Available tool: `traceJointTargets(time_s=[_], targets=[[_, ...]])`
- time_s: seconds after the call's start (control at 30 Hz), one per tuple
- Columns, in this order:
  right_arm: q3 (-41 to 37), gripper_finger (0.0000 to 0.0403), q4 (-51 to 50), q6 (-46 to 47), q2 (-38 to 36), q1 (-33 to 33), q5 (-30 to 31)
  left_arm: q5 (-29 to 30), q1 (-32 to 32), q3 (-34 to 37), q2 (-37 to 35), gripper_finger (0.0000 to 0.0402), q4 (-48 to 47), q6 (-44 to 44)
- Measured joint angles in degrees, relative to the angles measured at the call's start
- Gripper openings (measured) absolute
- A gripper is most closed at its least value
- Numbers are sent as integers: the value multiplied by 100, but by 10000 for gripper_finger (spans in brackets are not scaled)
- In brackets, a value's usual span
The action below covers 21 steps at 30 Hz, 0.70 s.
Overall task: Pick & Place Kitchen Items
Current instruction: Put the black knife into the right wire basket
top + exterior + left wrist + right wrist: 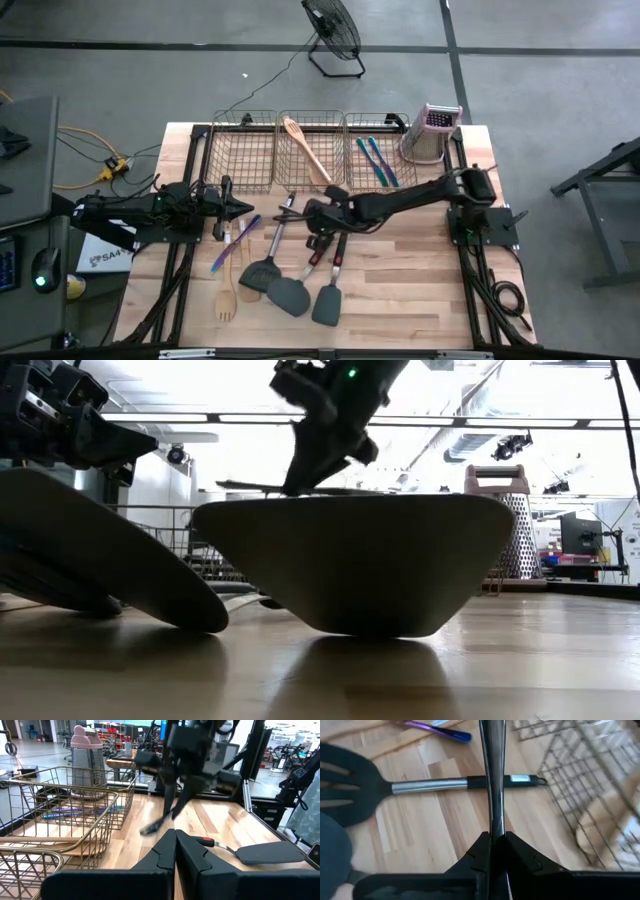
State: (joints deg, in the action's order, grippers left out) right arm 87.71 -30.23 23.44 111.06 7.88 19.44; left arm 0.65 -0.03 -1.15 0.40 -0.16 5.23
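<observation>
The right gripper point(492, 840) is clamped on the slim metal shaft of a utensil point(491, 775), which runs straight out from between its fingers and is lifted clear of the table point(420, 300), just in front of the middle wire basket point(312, 150). Below it, nearer the table's front edge than that basket, lie the slotted spatula point(350, 790) and other dark grey spatulas point(290, 295), with a purple piece point(437, 730) beside them. The left gripper point(175, 852), its fingers pressed together and empty, waits just in front of the left basket point(240, 155).
</observation>
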Motion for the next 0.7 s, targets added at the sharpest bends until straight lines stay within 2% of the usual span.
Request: traceJointTargets(time_s=[0.13,0.37,0.7], targets=[[1,29,-483,336,-345,0,29,1,1,1,0,3,1,1],[8,29,-1352,546,-935,-67,468,1,0,2,0,3,0,2],[-197,29,-2594,-72,-1698,-675,620,2,0,2,0,3,0,2]])
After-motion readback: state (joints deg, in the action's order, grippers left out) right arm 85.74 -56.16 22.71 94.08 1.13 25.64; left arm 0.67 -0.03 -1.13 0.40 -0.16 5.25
